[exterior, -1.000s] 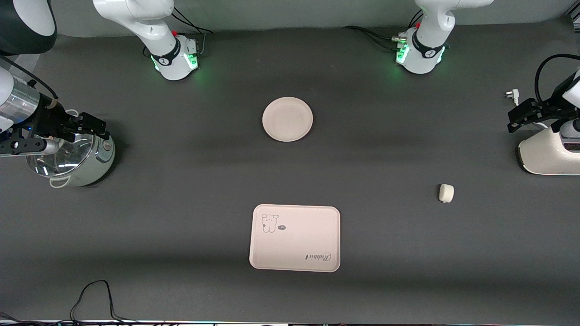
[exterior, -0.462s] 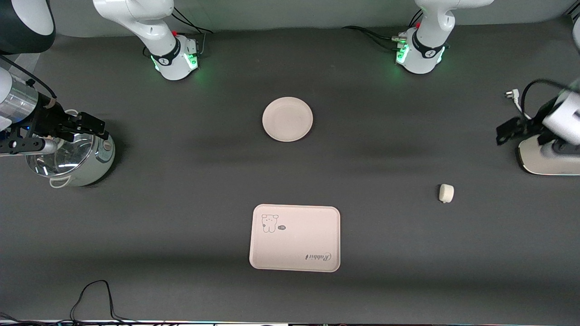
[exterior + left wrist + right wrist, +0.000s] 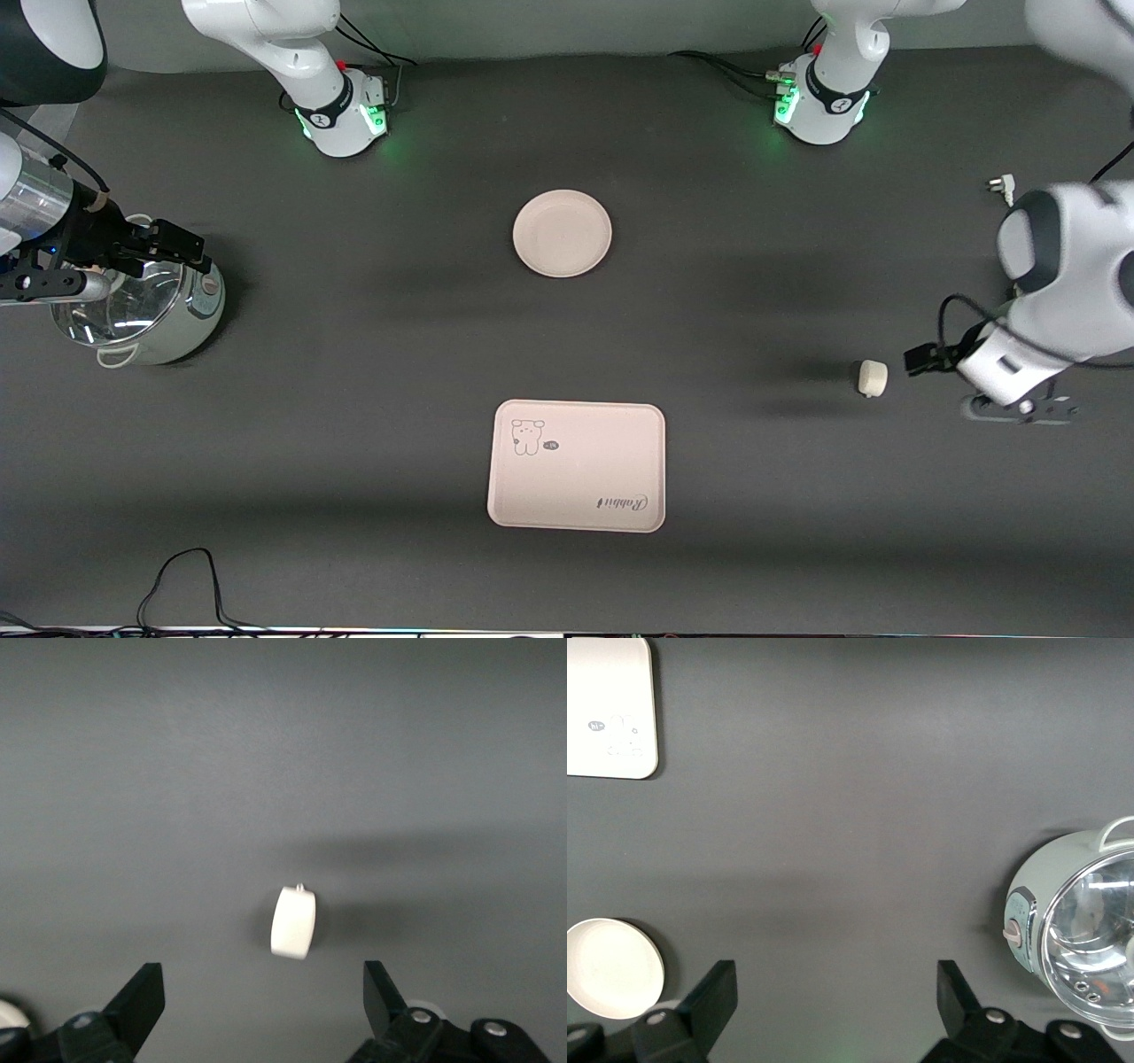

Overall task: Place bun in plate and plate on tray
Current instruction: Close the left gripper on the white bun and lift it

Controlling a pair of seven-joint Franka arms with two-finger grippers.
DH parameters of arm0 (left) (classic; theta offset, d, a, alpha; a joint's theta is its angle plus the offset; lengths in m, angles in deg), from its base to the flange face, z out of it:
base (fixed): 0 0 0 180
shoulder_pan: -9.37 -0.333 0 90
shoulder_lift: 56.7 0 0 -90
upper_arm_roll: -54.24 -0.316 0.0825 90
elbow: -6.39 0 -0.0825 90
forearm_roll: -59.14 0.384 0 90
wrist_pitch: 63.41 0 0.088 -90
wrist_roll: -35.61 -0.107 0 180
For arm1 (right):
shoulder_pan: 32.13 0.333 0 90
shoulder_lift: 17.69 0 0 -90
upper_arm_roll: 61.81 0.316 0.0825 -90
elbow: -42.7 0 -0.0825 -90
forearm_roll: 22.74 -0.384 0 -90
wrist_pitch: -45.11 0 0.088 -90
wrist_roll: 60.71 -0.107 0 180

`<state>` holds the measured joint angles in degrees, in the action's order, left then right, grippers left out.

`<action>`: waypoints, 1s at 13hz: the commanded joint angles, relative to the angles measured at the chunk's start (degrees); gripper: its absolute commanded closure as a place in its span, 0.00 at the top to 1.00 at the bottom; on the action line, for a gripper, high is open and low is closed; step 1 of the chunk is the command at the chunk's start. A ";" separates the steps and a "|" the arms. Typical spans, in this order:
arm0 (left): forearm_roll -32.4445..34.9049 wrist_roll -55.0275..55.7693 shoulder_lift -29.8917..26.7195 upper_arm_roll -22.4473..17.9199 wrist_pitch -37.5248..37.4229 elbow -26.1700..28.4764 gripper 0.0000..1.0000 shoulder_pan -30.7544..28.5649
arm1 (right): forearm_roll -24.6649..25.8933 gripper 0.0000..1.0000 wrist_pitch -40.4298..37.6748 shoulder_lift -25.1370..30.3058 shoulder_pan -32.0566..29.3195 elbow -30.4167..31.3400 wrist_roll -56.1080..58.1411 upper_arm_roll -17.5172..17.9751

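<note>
The bun [image 3: 872, 377] is a small off-white lump lying on the dark table toward the left arm's end; it also shows in the left wrist view [image 3: 294, 922]. My left gripper [image 3: 263, 985] [image 3: 1019, 409] is open and empty, up over the table just beside the bun. The round cream plate [image 3: 562, 233] lies mid-table, empty. The rectangular tray [image 3: 576, 465] with the animal print lies nearer the front camera than the plate, empty. My right gripper [image 3: 833, 985] is open and empty, held high over the bare table between the plate and the pot, and waits.
A pale green pot with a glass lid [image 3: 142, 306] stands at the right arm's end of the table, seen also in the right wrist view [image 3: 1090, 939]. A white plug [image 3: 999, 184] lies near the left arm. A black cable [image 3: 182, 576] loops at the table's front edge.
My left arm has swung from the white appliance at its end of the table to a spot beside the bun. The right arm, bun, plate and tray have not moved.
</note>
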<state>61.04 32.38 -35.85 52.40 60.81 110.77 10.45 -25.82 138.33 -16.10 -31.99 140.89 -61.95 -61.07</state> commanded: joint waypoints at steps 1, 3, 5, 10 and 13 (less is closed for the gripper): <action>0.65 -0.81 4.00 -0.01 9.51 5.11 1.00 -0.19 | 0.71 1.00 -1.02 0.44 -0.49 -0.10 0.53 -0.12; 0.65 -0.81 6.64 -0.01 16.72 8.63 1.00 0.15 | 0.71 1.00 -1.72 -0.09 -0.67 -0.37 0.53 -0.12; 0.65 -0.81 8.58 0.08 18.16 9.70 1.00 0.16 | 0.71 1.00 -3.04 -0.53 -0.75 -1.16 0.53 -0.30; 0.39 -1.69 8.59 0.16 16.67 10.49 0.43 0.42 | 0.62 1.00 -4.88 -6.31 -0.23 -3.61 0.62 -0.39; 0.03 -0.99 8.33 0.25 15.79 10.41 0.26 0.59 | 0.27 1.00 -5.16 -11.76 0.30 -5.38 0.88 0.31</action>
<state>61.04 31.39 -25.94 52.84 77.73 120.08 10.53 -25.82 134.76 -23.22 -32.35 139.15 -61.86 -61.16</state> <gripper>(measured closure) 0.581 0.000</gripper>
